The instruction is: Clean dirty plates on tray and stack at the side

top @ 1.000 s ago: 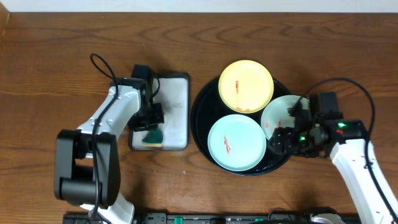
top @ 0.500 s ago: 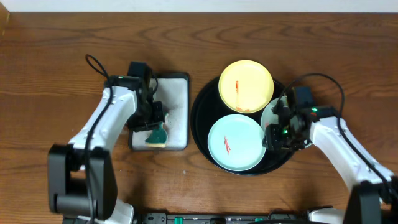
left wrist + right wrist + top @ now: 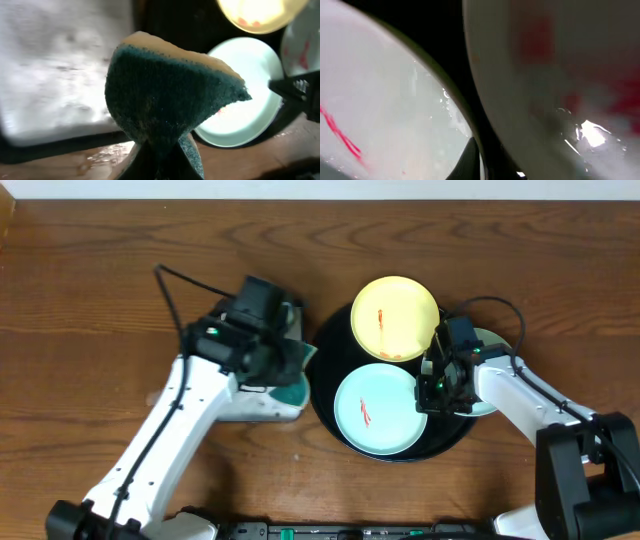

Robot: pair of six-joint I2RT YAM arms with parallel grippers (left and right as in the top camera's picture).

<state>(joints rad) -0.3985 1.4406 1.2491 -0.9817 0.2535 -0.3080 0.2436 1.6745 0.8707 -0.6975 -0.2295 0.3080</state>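
Left of centre, the left gripper (image 3: 159, 157) pinches the green sponge (image 3: 165, 100) tight, holding it over the right edge of the sponge tray (image 3: 55, 75), just beside the black tray (image 3: 320, 405). On that tray lie the yellow plate (image 3: 395, 318) and a mint plate (image 3: 378, 408). The right gripper (image 3: 437, 380) sits at the rim of the second mint plate (image 3: 492, 340); it is closed.

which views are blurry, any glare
overhead: sharp, evenly lit, soft shadows. left wrist: the green sponge is fairly crisp, the white rectangular sponge tray behind is blurred, the pale yellow round plate blows out. right wrist: too close, all soft, a glare spot on the pale round plate.
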